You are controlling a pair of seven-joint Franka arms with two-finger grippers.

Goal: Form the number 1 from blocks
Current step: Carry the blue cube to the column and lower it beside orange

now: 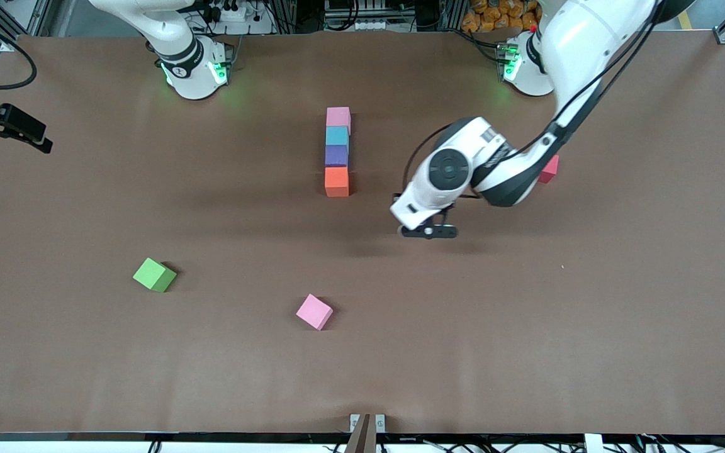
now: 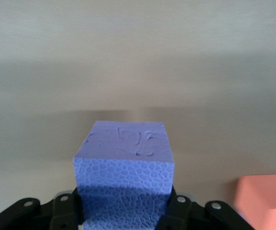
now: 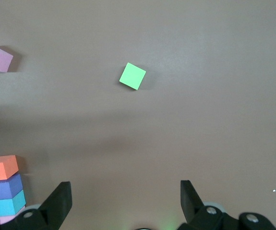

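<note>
Blocks counted: seven. Two are pink, two purple, one light blue, one orange and one green; an eighth cube, red (image 1: 550, 168), shows only as a corner from under the left arm.

Four blocks form a straight touching row at mid-table, toward the right arm's end from the left gripper (image 1: 428, 231). From the bases toward the front camera the order is pink block (image 1: 338, 118), blue block (image 1: 337, 136), purple block (image 1: 336, 155), orange block (image 1: 337, 182).

The left gripper is clamped on the second purple block (image 2: 124, 167), one finger on each side, and hangs over bare table beside the orange end of the row. In the left wrist view the orange block shows at the frame's edge, near the held block but apart from it.

The loose pink block (image 1: 314, 311) lies nearer the front camera than the left gripper, turned at an angle, well apart from the row. The green block (image 1: 154, 275) lies farther toward the right arm's end, also turned.

The right gripper (image 3: 126, 201) waits with its fingers spread wide and nothing between them, above the table at the right arm's end; its wrist view takes in the row, the green block and the loose pink one.

Surface: a table (image 1: 589, 327) with a plain brown matte covering, with faint creases near the front camera's edge. Room: cables, metal framing and a bag of orange items along the base side.
</note>
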